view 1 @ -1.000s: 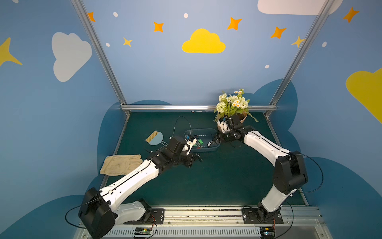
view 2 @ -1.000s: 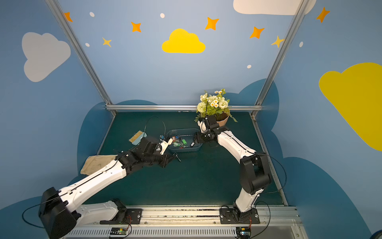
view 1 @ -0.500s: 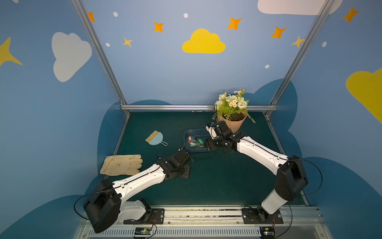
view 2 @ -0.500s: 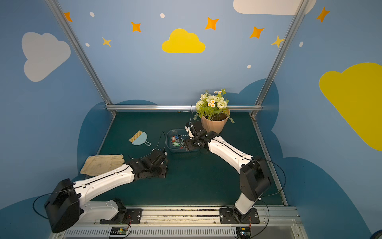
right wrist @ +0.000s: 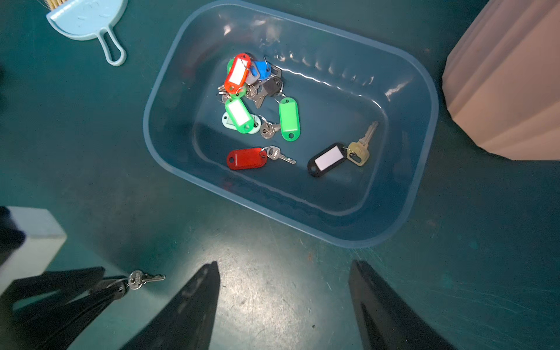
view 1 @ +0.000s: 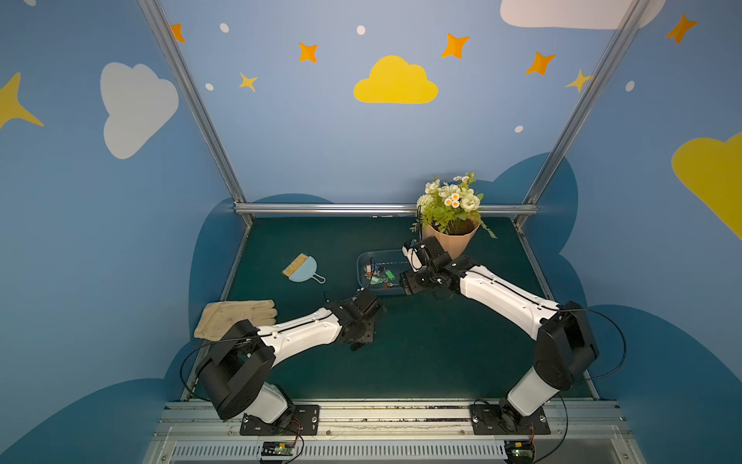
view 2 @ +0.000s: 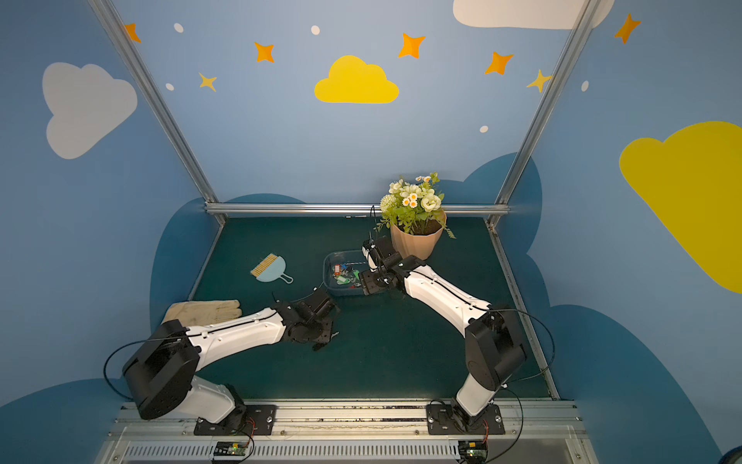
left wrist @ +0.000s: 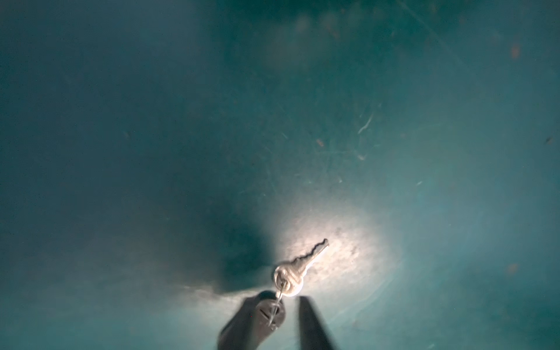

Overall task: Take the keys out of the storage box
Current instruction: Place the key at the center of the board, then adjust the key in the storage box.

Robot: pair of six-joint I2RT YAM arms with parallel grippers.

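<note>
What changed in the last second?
The left gripper pulled back from the storage box toward the robot's base with one key; its jaws now stand apart low over the mat. The right gripper swung from beside the flowerpot toward the box's near edge, jaws open. Box, remaining keys, dustpan, glove stayed.

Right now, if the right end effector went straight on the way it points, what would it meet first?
Likely the near rim of the storage box, past the bare mat under the right end effector; depth is unclear, so the mat could come first.
</note>
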